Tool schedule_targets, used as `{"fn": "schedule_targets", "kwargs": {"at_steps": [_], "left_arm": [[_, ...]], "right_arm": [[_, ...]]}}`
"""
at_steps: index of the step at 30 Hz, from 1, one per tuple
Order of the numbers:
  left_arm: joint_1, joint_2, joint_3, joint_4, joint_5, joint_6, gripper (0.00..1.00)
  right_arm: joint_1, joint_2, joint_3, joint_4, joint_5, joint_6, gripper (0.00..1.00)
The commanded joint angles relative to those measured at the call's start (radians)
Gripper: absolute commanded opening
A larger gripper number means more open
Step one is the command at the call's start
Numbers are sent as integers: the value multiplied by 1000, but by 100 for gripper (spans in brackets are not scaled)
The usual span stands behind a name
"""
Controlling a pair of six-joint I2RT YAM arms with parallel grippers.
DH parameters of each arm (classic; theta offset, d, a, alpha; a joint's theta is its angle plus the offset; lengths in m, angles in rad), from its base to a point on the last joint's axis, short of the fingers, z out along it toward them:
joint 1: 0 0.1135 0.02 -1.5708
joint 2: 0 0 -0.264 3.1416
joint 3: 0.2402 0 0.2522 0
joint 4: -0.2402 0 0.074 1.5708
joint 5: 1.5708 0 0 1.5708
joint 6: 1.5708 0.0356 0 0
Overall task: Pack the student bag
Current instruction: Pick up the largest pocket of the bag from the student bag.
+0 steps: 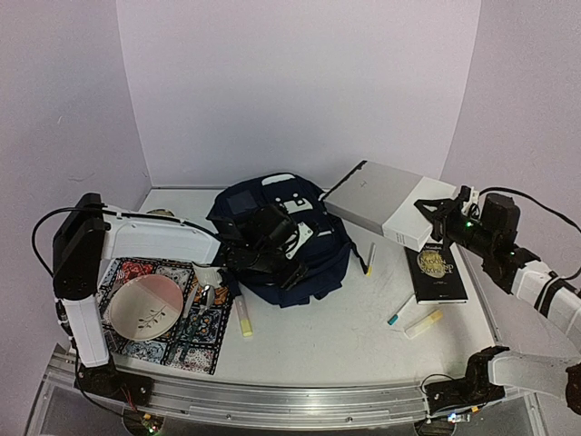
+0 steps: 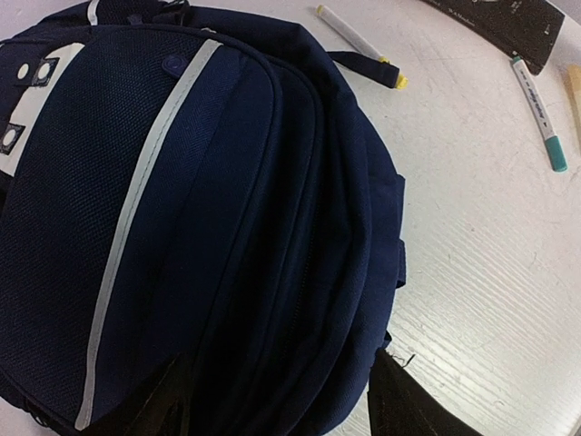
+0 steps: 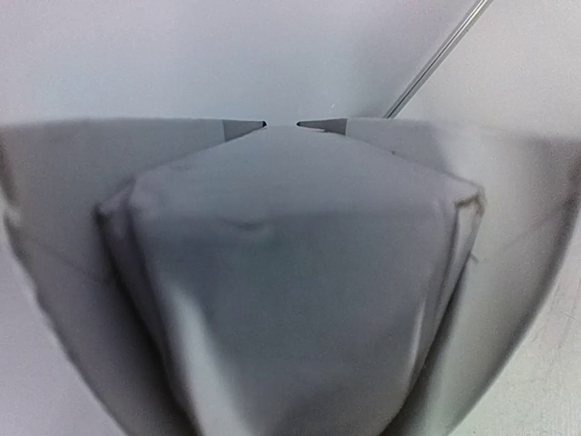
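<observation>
**Inspector:** Where is the student bag (image 1: 281, 245)?

**Assessor:** At the centre of the top view, lying flat on the tabletop (image 1: 345, 350). The left fingers (image 2: 404, 404) stand apart over its fabric at the bottom of the left wrist view and grip nothing.

**Inspector:** Chief hazard?

**Assessor:** Neither view shows an open mouth on the bag, and the seams look closed. The grey box (image 1: 377, 200), upper right, is clamped at one end by the right fingers (image 1: 436, 216) and hangs tilted. My judgement is that a long rigid load held by its end may swing or slip. It would also jam against slack fabric if no opening is held wide. Its lower corner overlaps the black book (image 1: 438, 268) and could drag it.

**Inspector:** Materials?

**Assessor:**
- **Bag:** navy woven fabric with a mesh-textured panel and a pale stripe, soft and rounded.
- **Box:** smooth, flat-sided and hard-cornered.
- **Book:** thin, with a dark cover and gold print.
- **Markers (image 1: 399, 311):** slim round barrels, likely to roll if knocked.
</observation>
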Motion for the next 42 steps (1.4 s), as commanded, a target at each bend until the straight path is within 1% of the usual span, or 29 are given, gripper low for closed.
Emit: {"fn": "schedule_targets", "kwargs": {"at_steps": [1, 8, 10, 12, 16, 20, 22, 29, 33, 38, 42], "left_arm": [[-2, 44, 62, 3, -43, 26, 65], [-8, 89, 85, -14, -22, 30, 63], [-8, 99, 92, -14, -22, 35, 61], [-8, 110, 101, -16, -30, 37, 54], [-8, 118, 129, -30, -36, 36, 32], [-8, 78, 142, -49, -45, 39, 9], [-8, 50, 157, -59, -60, 38, 1], [-7, 2, 239, -110, -227, 38, 0], [-5, -5, 302, -118, -296, 44, 0], [0, 18, 406, -123, -416, 59, 0], [10, 60, 517, -130, -473, 74, 0]], "right_arm": [[-3, -33, -5, 65, 10, 11, 17], [-3, -41, -10, 62, 16, 13, 17], [-3, -41, -11, 62, 17, 13, 17], [-3, -41, -12, 62, 18, 14, 17], [-4, -49, -16, 62, 18, 15, 17], [-4, -64, -22, 55, 21, 12, 17], [-4, -70, -24, 42, 26, 5, 17], [-4, -126, -36, 3, 54, -3, 17], [-3, -173, -32, -43, 51, -14, 17], [-3, -250, -42, -109, 32, -18, 17], [-3, -305, -58, -167, 22, -20, 17]]}}
